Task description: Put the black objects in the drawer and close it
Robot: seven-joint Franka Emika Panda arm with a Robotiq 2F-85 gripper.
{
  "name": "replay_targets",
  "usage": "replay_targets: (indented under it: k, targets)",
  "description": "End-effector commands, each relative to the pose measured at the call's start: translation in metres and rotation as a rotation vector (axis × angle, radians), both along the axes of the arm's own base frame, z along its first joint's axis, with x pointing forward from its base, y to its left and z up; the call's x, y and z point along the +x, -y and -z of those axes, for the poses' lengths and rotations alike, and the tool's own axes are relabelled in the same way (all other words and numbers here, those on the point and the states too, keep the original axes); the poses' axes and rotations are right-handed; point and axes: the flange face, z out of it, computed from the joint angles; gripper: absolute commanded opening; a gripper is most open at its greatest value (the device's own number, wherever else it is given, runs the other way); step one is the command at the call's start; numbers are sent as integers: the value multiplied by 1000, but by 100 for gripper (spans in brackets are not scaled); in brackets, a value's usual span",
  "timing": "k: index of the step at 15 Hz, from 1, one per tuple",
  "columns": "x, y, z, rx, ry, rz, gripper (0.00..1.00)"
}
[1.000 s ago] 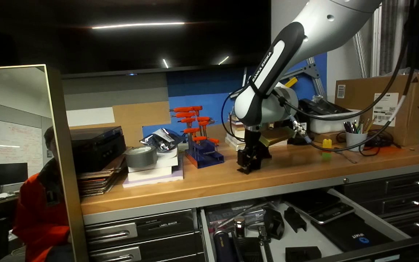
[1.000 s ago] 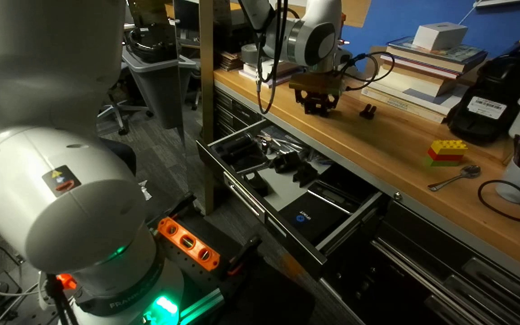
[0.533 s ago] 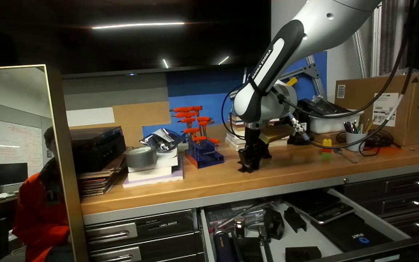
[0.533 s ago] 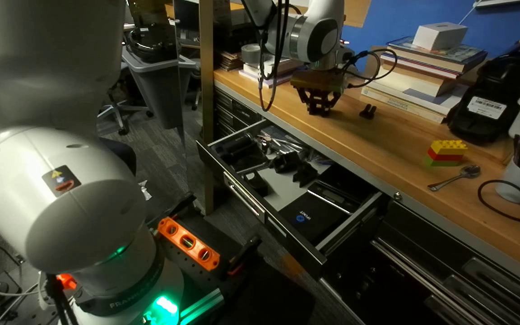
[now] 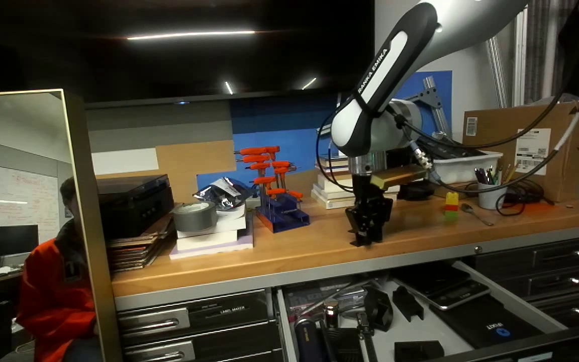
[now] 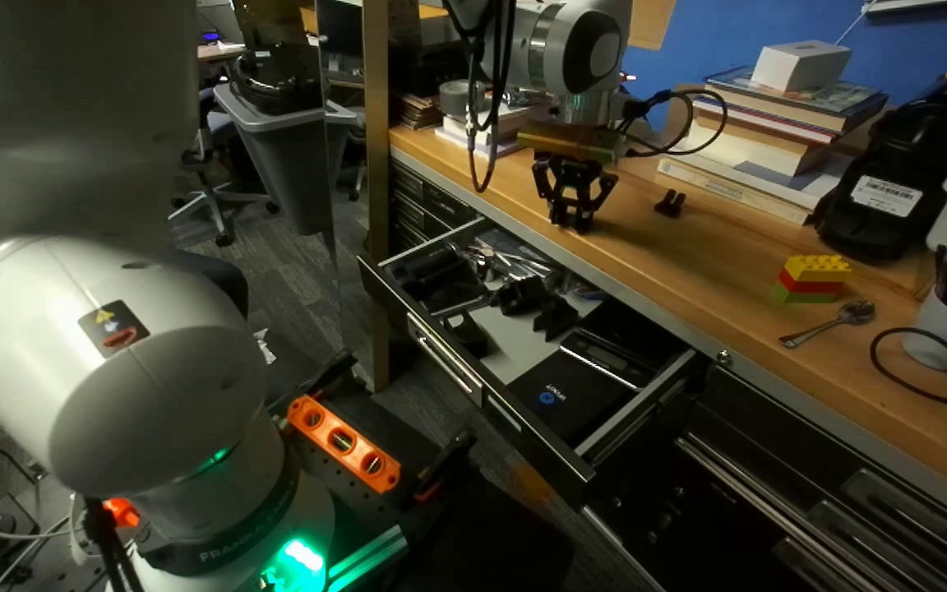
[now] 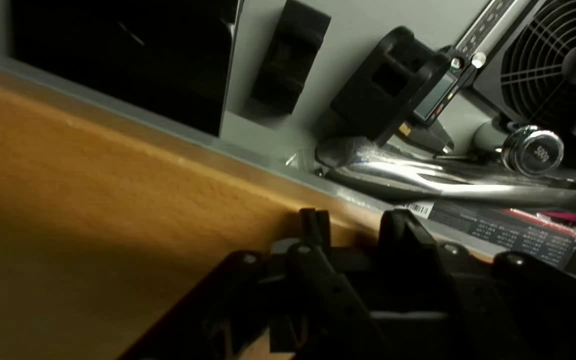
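The open drawer (image 6: 642,404) holds black pieces (image 5: 408,303); one loose piece (image 6: 671,204) on the counter (image 6: 728,259) above it remains, then closing; whether the fingers (image 7: 404,229) grasp anything I can't tell.

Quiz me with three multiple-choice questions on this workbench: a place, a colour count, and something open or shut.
1. Where is the silver metal spoon?
A) On the floor
B) On the brown wooden worktop
C) In a cardboard box

2. How many colours show on the yellow-topped plastic brick stack?
A) Three
B) Five
C) Seven

3. How does the black-fronted metal drawer stand?
A) Shut
B) Upside down
C) Pulled open

1 B: it lies on wood.
2 A: yellow, red, green.
3 C: its inside lies exposed.
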Motion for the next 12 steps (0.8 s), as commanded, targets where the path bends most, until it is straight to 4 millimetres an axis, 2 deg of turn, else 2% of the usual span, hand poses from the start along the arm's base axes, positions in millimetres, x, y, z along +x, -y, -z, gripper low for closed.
replay_targets:
  k: [1,4,6,12]
  targets:
    - [-52,2,-1,-9,-47,56,22]
    - [-85,3,6,-1,-61,92,21]
    - [-103,4,20,5,-91,110,21]
    - [-128,10,71,42,-135,174,22]
